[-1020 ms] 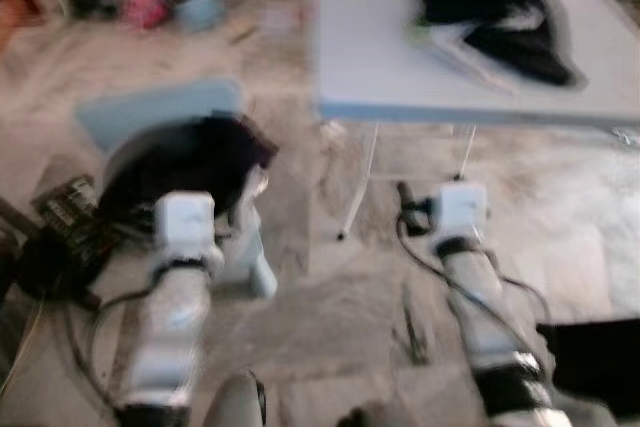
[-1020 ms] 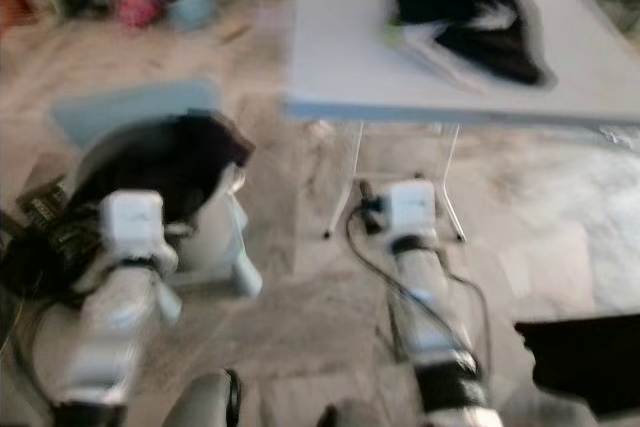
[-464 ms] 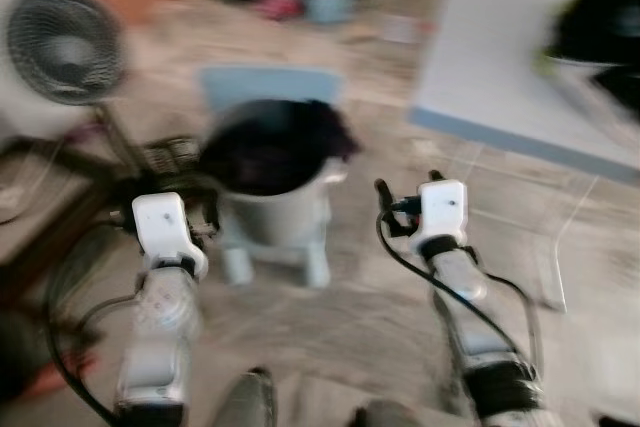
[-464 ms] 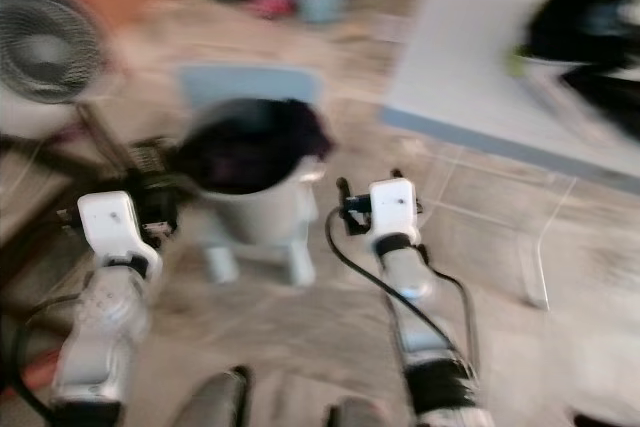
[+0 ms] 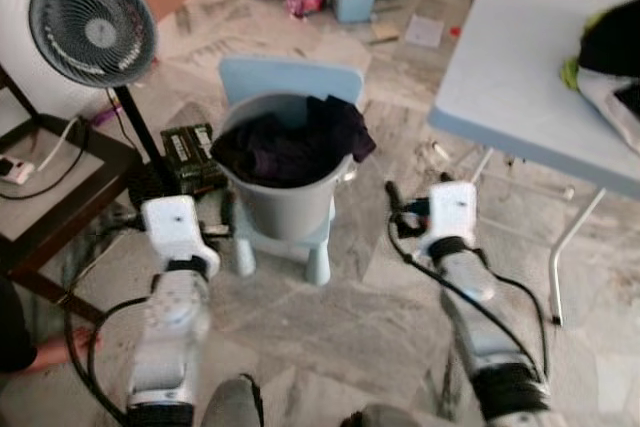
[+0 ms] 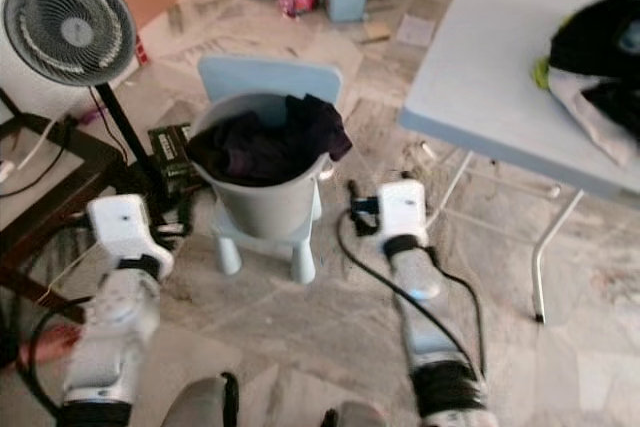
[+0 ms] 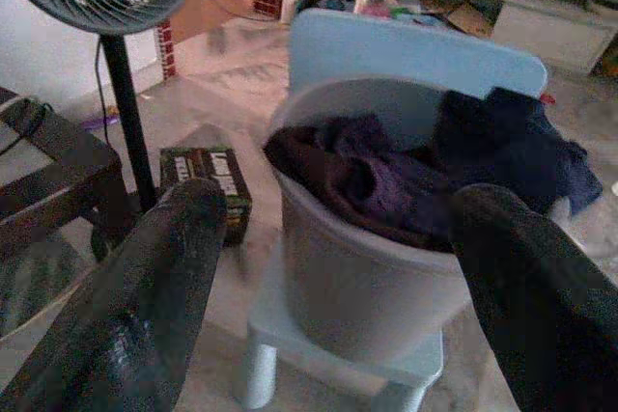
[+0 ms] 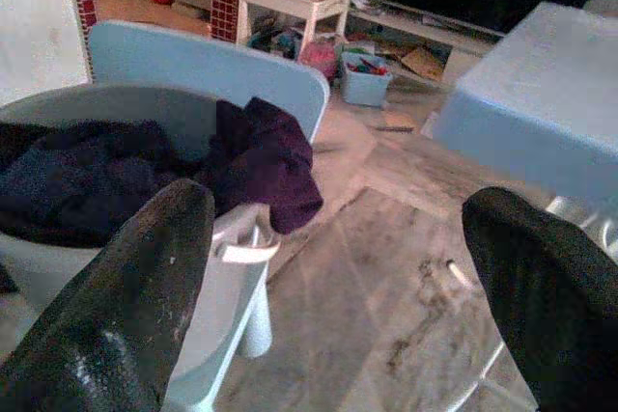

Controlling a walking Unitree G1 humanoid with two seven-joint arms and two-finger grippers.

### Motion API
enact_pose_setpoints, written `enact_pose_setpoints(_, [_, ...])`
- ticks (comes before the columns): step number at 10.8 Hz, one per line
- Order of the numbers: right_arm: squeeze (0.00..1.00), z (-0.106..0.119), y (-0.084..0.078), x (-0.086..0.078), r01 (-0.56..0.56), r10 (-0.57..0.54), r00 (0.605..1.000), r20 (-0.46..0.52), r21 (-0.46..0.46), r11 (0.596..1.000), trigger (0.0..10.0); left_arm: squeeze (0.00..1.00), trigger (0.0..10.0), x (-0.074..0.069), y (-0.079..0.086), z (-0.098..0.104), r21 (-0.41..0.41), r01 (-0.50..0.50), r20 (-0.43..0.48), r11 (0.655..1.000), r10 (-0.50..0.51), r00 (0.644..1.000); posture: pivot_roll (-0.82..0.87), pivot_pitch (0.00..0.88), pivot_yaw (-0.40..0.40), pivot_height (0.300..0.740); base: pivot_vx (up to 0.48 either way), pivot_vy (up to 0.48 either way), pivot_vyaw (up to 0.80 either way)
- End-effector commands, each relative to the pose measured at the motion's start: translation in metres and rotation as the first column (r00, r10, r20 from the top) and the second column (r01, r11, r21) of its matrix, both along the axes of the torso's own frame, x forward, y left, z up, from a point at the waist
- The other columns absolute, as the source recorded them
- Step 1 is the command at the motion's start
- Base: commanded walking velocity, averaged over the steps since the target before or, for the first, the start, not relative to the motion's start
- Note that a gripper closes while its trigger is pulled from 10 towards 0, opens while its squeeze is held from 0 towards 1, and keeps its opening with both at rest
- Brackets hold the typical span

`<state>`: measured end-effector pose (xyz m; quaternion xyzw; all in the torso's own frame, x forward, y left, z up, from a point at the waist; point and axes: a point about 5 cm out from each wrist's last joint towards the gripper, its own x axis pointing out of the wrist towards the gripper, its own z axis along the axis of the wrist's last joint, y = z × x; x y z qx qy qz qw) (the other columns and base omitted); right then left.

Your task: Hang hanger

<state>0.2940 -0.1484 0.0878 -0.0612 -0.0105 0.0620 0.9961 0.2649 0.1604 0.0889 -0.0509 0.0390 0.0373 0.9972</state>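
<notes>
Left eye view: fan [image 5: 92, 25], table [image 5: 520, 97] | wrist views: both pincers spread, perhaps empty, facing bucket [image 7: 357, 277]

Ahead of my left gripper [image 7: 328, 267]: grey laundry bucket [image 5: 285, 209] heaped with dark clothes [image 5: 292, 142], on small blue chair [image 5: 290, 82]. Standing fan [image 5: 93, 27] and dark side table [image 5: 45, 197] off its outer side. Bare marble floor [image 8: 386, 277] ahead of right gripper [image 8: 338, 267]; blue table [image 5: 530, 57] beyond.

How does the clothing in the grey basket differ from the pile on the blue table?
The clothes in the basket are all dark purple and navy, bunched inside a grey basket on a small blue chair. The pile on the table mixes black, white and a yellow-green bit, lying loose on the blue table. Both are crumpled, unhung.
</notes>
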Motion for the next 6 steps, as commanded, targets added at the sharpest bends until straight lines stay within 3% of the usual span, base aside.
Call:
enact_pose_setpoints(1, [0.0,0.0023,0.0021,0.0015,-0.004,0.004,1.0,0.004,0.018,1.0,10.0,0.0,10.0,-0.0004,0.0036,0.0026,0.003,-0.001,0.013,1.0,0.001,1.0,0.0,0.127,-0.075,0.74,0.409,0.0,0.0])
enact_pose_setpoints(6, [0.0,0.004,0.0051,0.0039,-0.027,0.027,1.0,0.012,0.006,1.0,10.0,0.0,10.0,0.0015,0.0024,0.0034,0.007,0.015,0.022,1.0,-0.015,1.0,0.01,0.122,-0.076,0.74,0.416,0.0,0.0])
